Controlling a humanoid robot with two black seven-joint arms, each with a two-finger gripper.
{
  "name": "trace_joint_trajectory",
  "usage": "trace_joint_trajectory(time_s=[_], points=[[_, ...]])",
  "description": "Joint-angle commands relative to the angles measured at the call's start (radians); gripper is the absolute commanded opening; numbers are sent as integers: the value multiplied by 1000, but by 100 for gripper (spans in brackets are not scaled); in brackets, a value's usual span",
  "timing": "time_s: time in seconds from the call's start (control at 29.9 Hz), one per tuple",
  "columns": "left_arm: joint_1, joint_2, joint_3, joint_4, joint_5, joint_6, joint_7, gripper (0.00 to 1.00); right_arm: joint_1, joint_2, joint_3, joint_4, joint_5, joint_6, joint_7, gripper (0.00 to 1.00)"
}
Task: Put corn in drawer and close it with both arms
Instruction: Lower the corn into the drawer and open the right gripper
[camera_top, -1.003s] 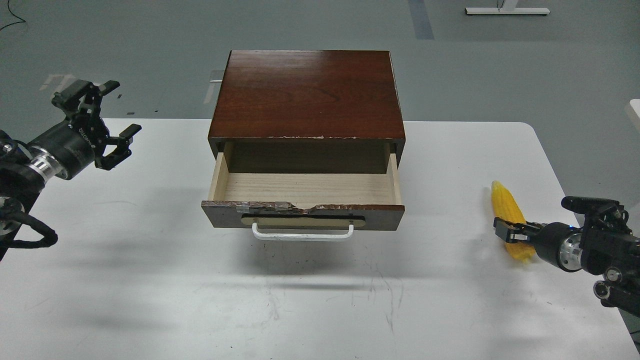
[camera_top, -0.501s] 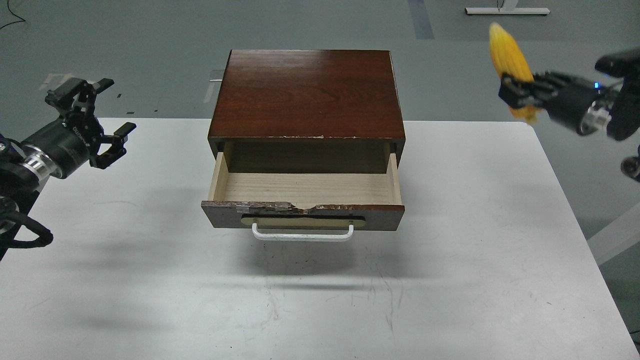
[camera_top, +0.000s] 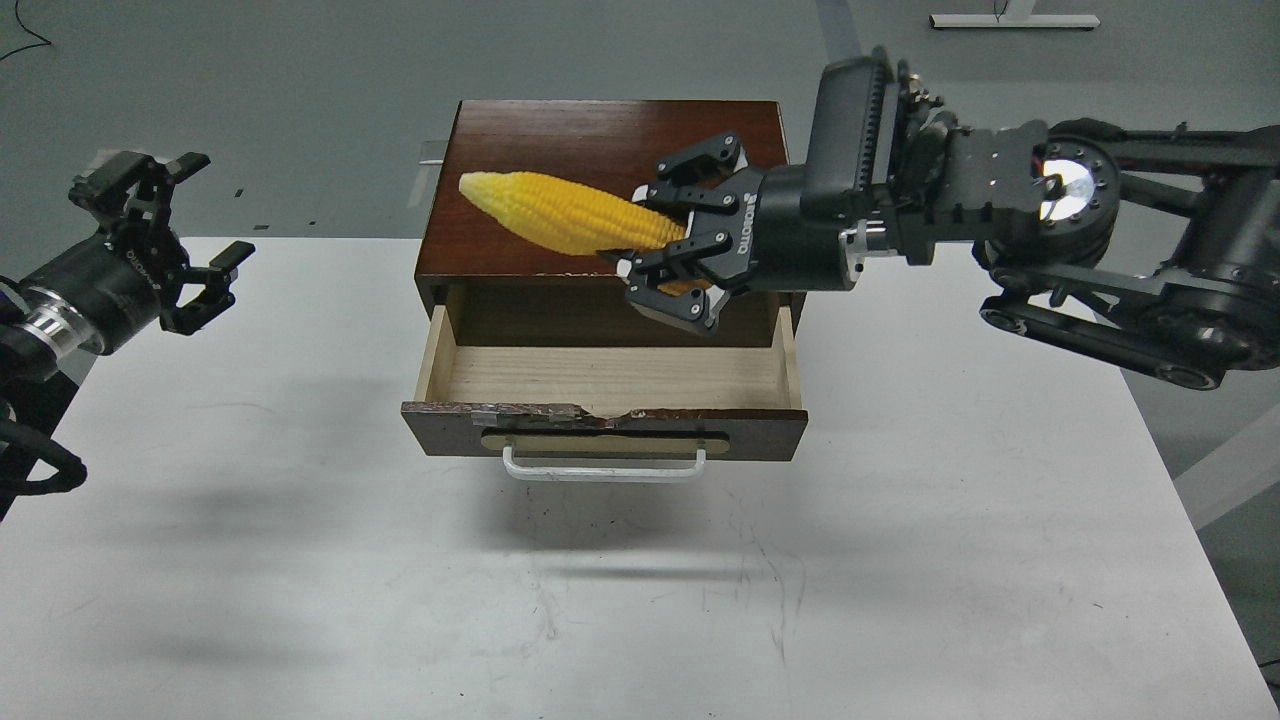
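Note:
The drawer of the red-brown wooden box is pulled open; its pale wood inside holds nothing. Its dark front has a chipped top edge and a white bar handle. My right gripper is shut on the thick end of the yellow corn. It holds the corn roughly level in the air, over the box's front edge and above the back of the drawer, tapered tip pointing left. My left gripper is open and empty, raised at the table's far left edge.
The box stands at the back middle of the white table. My right arm reaches across from the right, above the table's back right. Grey floor lies beyond the table.
My right arm has lifted the corn off the table at the right, raised it high, then swung it left over the box and drawer. My left gripper has drifted slightly left.

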Motion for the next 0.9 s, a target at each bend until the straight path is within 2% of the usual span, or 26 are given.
trace_joint_trajectory(time_s=[0.0, 0.03, 0.13, 0.17, 0.23, 0.67, 0.8, 0.87], points=[[1, 14, -1, 0, -1, 0, 0, 98, -7, 36, -46, -15, -7, 14, 0, 17], [1, 21, -1, 0, -3, 0, 0, 98, -13, 37, -56, -17, -7, 14, 1, 23], [3, 33, 0, 0, -8, 0, 0, 98, -27, 39, -60, -28, -7, 14, 1, 54], [5, 36, 0, 0, -8, 0, 0, 98, -30, 40, -60, -32, -7, 14, 0, 79], [15, 41, -1, 2, -9, 0, 0, 98, -33, 45, -58, -43, -5, 14, 0, 100], [17, 34, -3, 3, -11, 0, 0, 98, -54, 54, -38, -57, 16, 14, -6, 100], [15, 37, -11, 5, -11, 0, 0, 98, -47, 51, 46, -68, 44, 14, -14, 100], [15, 39, -11, 8, -11, 0, 0, 98, -51, 51, 149, -84, 177, 27, -29, 100]])
